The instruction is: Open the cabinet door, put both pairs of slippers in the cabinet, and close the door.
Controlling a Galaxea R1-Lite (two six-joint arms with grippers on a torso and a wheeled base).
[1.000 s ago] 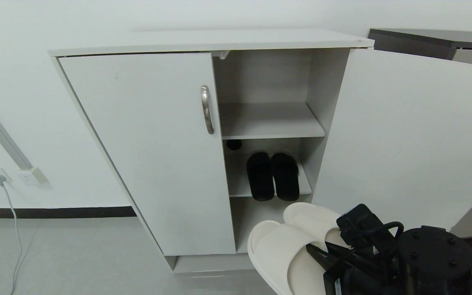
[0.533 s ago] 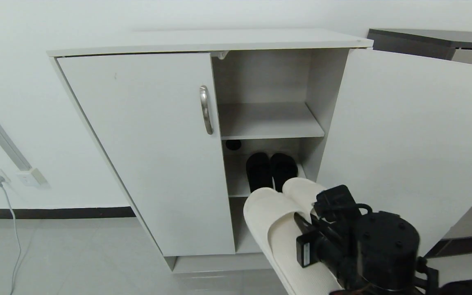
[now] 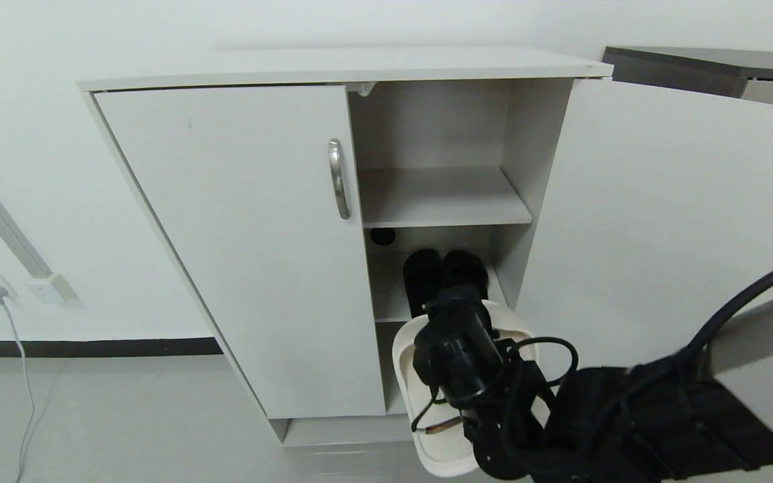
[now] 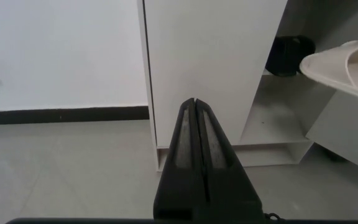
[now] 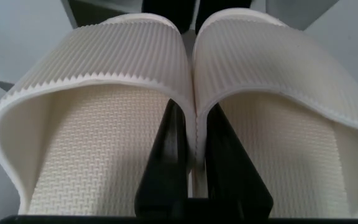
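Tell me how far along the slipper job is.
Done: the right door stands open, and the black slippers sit on the second shelf down. In hand: the right gripper is clamped on the white slippers, held in front of the opening. Left to do: set them inside and close the door. The left gripper is shut and empty.

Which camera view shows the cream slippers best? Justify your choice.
The right wrist view: both cream slippers side by side, the right gripper pinching their inner edges. In the head view the arm hides most of them; the left wrist view catches one tip.
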